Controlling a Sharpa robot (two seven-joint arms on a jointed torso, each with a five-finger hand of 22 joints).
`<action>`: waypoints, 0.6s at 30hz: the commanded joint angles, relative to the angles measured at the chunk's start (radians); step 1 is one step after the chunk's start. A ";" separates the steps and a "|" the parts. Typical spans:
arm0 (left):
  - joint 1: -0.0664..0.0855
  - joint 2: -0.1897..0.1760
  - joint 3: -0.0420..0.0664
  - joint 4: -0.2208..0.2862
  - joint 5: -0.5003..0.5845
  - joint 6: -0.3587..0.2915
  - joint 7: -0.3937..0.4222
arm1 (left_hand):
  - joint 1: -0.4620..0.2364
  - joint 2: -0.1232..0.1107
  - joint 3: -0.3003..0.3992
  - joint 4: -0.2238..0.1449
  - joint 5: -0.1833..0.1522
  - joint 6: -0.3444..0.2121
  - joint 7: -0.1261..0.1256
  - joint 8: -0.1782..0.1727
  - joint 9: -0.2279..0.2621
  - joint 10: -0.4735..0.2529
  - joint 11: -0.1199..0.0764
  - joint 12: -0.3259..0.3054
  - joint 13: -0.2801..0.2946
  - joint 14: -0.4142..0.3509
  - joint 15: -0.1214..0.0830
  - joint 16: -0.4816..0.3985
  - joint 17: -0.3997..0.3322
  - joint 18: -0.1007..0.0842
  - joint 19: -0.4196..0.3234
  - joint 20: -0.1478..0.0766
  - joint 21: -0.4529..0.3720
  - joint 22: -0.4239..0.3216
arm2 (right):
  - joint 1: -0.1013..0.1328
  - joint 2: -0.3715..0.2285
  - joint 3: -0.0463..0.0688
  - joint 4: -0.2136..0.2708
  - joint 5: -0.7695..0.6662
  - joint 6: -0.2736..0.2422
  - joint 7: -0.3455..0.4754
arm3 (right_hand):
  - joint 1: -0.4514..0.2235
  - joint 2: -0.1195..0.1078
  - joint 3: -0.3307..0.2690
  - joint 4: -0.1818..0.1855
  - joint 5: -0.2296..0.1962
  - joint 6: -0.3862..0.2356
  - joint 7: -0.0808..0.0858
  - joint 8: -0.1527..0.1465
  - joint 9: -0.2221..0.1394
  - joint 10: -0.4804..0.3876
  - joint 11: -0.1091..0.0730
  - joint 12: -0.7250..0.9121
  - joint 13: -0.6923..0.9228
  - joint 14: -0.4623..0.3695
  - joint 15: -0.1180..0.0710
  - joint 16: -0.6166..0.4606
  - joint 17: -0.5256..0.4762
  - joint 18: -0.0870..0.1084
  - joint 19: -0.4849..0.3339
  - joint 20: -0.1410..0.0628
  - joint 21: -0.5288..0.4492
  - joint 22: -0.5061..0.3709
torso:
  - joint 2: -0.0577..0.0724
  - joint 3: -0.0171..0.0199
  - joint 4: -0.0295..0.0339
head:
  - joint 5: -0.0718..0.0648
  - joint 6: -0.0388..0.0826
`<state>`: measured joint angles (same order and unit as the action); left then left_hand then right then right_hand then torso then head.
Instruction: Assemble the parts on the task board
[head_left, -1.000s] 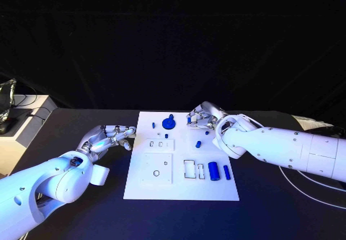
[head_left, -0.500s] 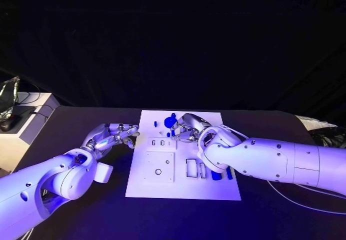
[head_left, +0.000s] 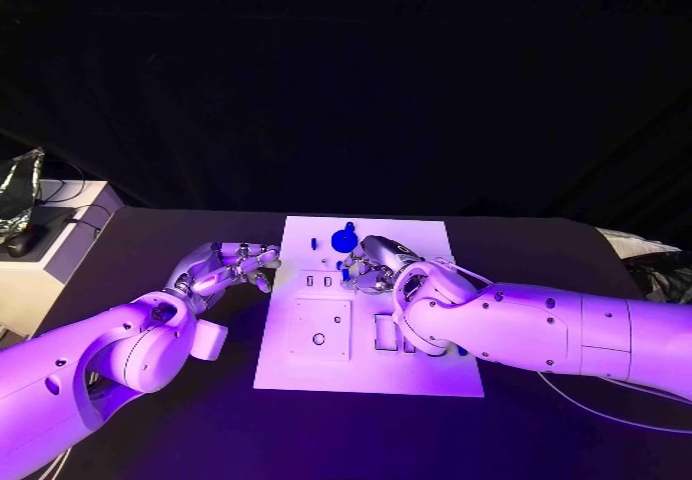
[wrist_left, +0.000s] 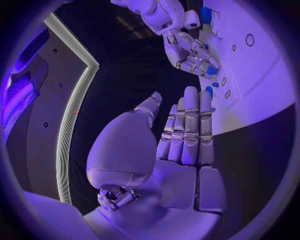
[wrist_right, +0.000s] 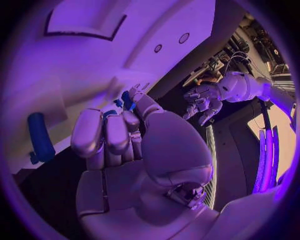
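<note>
The right hand (head_left: 372, 268) has swung from the white task board's (head_left: 433, 375) two o'clock corner to its centre, fingers curled about a small blue part (wrist_right: 127, 100). The left hand (head_left: 231, 268), open and empty, waits at nine o'clock; insertion looks imminent.

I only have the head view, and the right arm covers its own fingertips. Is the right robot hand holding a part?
Observer: Yes. In the right wrist view, the right robot hand pinches a small blue part between thumb and finger, just above the board.
Operator: And the left one?
Observer: The left wrist view shows the left robot hand with its fingers straight, holding nothing.
Operator: Does my arm hide anything on the board?
Observer: A blue cylinder lies flat on the board, close to the right robot hand.
</note>
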<state>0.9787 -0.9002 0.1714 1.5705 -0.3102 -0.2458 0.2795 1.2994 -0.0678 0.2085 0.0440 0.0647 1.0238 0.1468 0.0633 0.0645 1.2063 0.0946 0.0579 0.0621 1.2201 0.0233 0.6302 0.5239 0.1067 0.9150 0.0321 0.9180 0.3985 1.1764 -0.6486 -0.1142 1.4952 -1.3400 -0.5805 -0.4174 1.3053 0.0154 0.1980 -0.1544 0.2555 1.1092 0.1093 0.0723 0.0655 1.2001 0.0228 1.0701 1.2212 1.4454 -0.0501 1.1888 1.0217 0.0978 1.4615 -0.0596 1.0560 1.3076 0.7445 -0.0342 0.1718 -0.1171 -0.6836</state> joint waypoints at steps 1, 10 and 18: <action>0.000 0.001 0.001 0.001 0.005 0.019 0.004 | -0.001 0.010 0.001 -0.005 -0.006 0.005 0.004 0.001 0.001 -0.006 0.000 0.006 0.001 -0.004 0.000 0.001 -0.001 0.006 -0.008 -0.002 0.005 -0.001 | -0.003 0.002 0.000 -0.002 -0.043 0.013 -0.017 | -0.005 -0.008 0.005 0.002 0.006 0.016 0.010 0.003 0.001 0.002 -0.008 -0.002 0.000 0.000 -0.007 -0.002 -0.002 -0.002 0.054 -0.010 -0.004 0.140 | 0.000 0.0005 -0.0011 | 0.001 -0.001; -0.001 0.000 0.001 0.000 0.005 0.020 0.003 | -0.001 0.010 0.001 -0.005 -0.006 0.005 0.004 0.001 0.001 -0.006 0.000 0.006 0.001 -0.004 0.000 0.001 -0.001 0.006 -0.008 -0.002 0.005 -0.001 | -0.008 0.003 0.000 -0.004 -0.061 0.022 -0.023 | -0.005 -0.009 0.006 0.001 0.007 0.017 0.009 0.004 0.001 0.002 -0.008 -0.002 0.000 0.000 -0.007 -0.002 -0.002 -0.002 0.054 -0.010 -0.003 0.140 | 0.000 -0.0001 -0.0011 | 0.000 -0.003; -0.002 0.000 0.001 0.001 0.005 0.020 0.003 | -0.001 0.011 -0.001 -0.004 -0.006 0.004 0.004 0.001 0.001 -0.007 0.000 0.006 0.001 -0.004 0.000 0.002 0.000 0.005 -0.008 -0.002 0.006 -0.003 | -0.011 0.009 0.000 -0.017 -0.059 0.023 -0.029 | -0.014 -0.016 0.000 0.009 0.007 0.015 0.009 0.003 0.001 0.002 -0.008 -0.002 -0.001 -0.001 -0.007 -0.002 -0.004 -0.002 0.054 -0.010 -0.005 0.140 | 0.000 -0.0002 -0.0023 | 0.000 -0.002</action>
<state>0.9773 -0.9012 0.1714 1.5692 -0.3102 -0.2432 0.2784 1.2994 -0.0677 0.2085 0.0440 0.0647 1.0238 0.1468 0.0633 0.0644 1.2063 0.0946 0.0579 0.0621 1.2202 0.0233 0.6302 0.5240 0.1068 0.9149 0.0321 0.9180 0.3966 1.1673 -0.6417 -0.1144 1.4818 -1.3830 -0.5715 -0.4392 1.2949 0.0049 0.2005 -0.1513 0.2614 1.1092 0.1097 0.0717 0.0657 1.2044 0.0197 1.0701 1.2209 1.4454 -0.0501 1.1888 1.0188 0.0978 1.4616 -0.0595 1.0561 1.3074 0.7443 -0.0338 0.1696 -0.1165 -0.6853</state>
